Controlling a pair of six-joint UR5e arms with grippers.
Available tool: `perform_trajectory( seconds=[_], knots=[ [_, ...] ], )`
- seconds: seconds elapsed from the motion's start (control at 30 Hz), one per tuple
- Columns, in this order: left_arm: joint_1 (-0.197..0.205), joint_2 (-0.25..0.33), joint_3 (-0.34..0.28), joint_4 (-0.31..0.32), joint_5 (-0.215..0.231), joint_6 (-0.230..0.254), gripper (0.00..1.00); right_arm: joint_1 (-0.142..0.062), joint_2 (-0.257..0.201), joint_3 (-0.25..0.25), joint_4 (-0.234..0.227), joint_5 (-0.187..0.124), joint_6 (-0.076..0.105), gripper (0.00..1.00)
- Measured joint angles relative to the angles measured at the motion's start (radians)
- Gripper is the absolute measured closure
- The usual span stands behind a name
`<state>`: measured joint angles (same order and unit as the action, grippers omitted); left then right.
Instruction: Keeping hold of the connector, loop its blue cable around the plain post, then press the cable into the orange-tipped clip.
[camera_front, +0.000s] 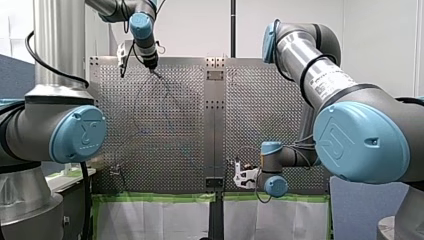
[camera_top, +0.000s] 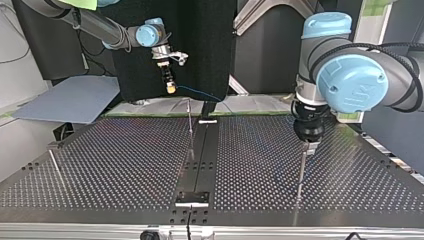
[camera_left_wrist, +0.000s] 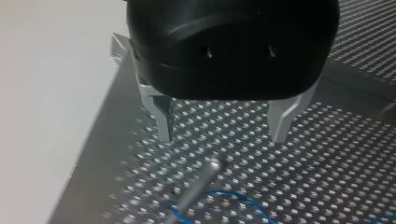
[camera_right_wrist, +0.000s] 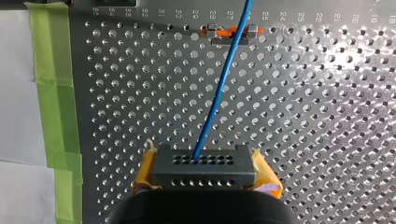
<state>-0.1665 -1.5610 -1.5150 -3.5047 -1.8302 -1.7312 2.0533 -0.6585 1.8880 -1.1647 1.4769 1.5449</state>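
My right gripper (camera_right_wrist: 204, 161), with yellow pads, is shut on a dark multi-hole connector (camera_right_wrist: 203, 173). The blue cable (camera_right_wrist: 223, 79) leaves the connector and runs straight ahead, crossing the orange-tipped clip (camera_right_wrist: 219, 32). In the top view my right gripper (camera_top: 171, 88) hangs above the far edge, the cable (camera_top: 200, 94) trailing toward the middle. My left gripper (camera_left_wrist: 223, 133) is open, its metal fingers (camera_left_wrist: 163, 123) just above the tip of the plain post (camera_left_wrist: 201, 184). The cable (camera_left_wrist: 233, 200) curves around that post lower down. The same post (camera_top: 301, 170) stands under my left gripper (camera_top: 310, 144).
Green tape (camera_right_wrist: 53, 93) and white sheets line the table edge beside my right gripper. Thin posts stand at the top view's middle (camera_top: 190, 125) and left (camera_top: 55, 162). A dark joint plate (camera_top: 200, 150) splits the perforated table. A grey board (camera_top: 70, 100) lies beyond the far left corner.
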Motion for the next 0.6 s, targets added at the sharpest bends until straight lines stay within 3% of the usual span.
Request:
perform_trajectory(
  seconds=[0.37,0.6],
  knots=[
    [0.010,-0.004,0.003,-0.112,0.005,0.006,0.01,0.001,0.001,0.000,0.005,0.000,-0.004,1.00],
    [0.022,-0.004,0.012,-0.127,0.007,0.016,0.01,-0.002,0.000,0.000,0.004,0.000,-0.004,1.00]
  ],
)
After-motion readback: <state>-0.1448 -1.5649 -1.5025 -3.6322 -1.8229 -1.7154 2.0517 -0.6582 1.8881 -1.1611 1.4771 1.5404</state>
